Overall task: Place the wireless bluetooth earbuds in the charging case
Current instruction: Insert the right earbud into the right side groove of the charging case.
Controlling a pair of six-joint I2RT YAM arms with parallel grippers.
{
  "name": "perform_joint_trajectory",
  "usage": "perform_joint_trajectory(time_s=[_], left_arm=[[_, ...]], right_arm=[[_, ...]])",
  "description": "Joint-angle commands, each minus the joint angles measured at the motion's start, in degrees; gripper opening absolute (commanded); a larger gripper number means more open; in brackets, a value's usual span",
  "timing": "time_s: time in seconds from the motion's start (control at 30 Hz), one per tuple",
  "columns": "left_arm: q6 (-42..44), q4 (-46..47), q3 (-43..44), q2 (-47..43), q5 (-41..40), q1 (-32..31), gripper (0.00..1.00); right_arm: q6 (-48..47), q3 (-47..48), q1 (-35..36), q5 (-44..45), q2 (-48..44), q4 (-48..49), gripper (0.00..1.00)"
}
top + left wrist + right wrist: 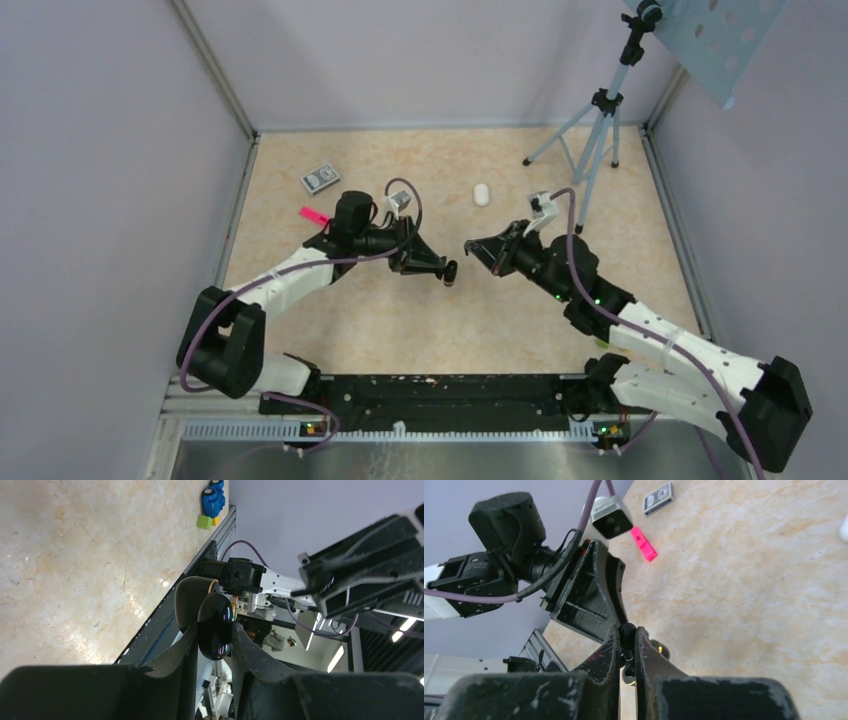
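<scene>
My left gripper (212, 637) is shut on a glossy black charging case (215, 625), whose lid (191, 596) with a gold rim stands open. In the top view this gripper (443, 270) hovers over the table's middle with the case (451, 272) at its tip. My right gripper (626, 634) is shut on a tiny black earbud (627, 629), pinched at the fingertips. It faces the left gripper (586, 597) closely, and the case's gold rim (660, 650) shows just behind the right finger. In the top view the right gripper (470, 247) sits a short gap from the case.
A small white oval object (481, 194) lies at the table's back. A card box (320, 178) and a pink item (314, 215) lie back left. A tripod (592, 140) stands back right. A blue toy (213, 497) and green block (204, 522) sit near the table's edge.
</scene>
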Motion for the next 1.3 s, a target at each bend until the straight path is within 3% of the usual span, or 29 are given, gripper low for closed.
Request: perform_joint_trajectory(time_s=[0.0,0.2,0.37,0.8,0.97,1.13,1.27], left_arm=[[6.59,-2.76,3.50,0.16,3.80,-0.01,0.00],[9.08,-5.47,5.09,1.24,6.16,-0.04,0.00],[13.84,-10.94,7.70,-0.14,1.88,-0.23,0.00],[16.36,-8.55,4.97,-4.06,2.53,-0.50,0.00],[24.61,-18.75,9.04,-2.03,3.57,-0.56,0.00],[21.21,-15.21,7.15,-2.90,3.78,-0.51,0.00],[13.92,-6.75,3.77,-4.99,3.30,-0.63,0.00]], right_arm=[[-1.63,-0.60,-6.54,-10.16,-6.05,-3.44,0.00],[-7.13,1.71,-8.21,-8.57,-10.05,-12.60,0.00],[-9.76,3.21,-8.47,-8.48,-10.55,-16.99,0.00],[-10.16,3.11,-8.60,-15.33,-7.71,-11.22,0.00],[-9.08,3.26,-8.52,-18.11,-6.56,-8.81,0.00],[-7.72,3.49,-7.82,-20.86,-5.19,-6.47,0.00],[-7.44,3.60,-6.85,-21.06,-4.06,-5.55,0.00]])
